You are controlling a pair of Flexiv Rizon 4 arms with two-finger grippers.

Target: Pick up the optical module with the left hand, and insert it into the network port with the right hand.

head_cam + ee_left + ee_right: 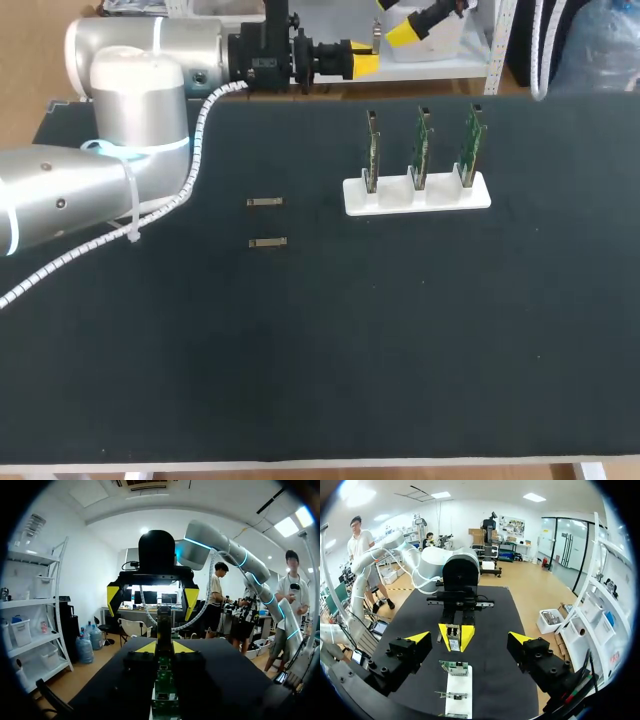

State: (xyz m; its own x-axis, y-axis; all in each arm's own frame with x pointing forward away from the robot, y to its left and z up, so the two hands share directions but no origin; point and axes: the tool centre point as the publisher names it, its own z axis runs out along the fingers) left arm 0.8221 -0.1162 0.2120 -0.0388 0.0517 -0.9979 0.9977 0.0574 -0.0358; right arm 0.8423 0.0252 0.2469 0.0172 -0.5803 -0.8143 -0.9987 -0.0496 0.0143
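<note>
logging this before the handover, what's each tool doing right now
left tool: closed on the optical module
right tool: open, holding nothing

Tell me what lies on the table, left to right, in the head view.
Two loose optical modules, one behind the other → white holder → its left circuit board → middle circuit board → right circuit board.

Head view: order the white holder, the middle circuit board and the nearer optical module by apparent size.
Largest to smallest:
1. white holder
2. middle circuit board
3. nearer optical module
The differences are plain, with no close calls.
</note>
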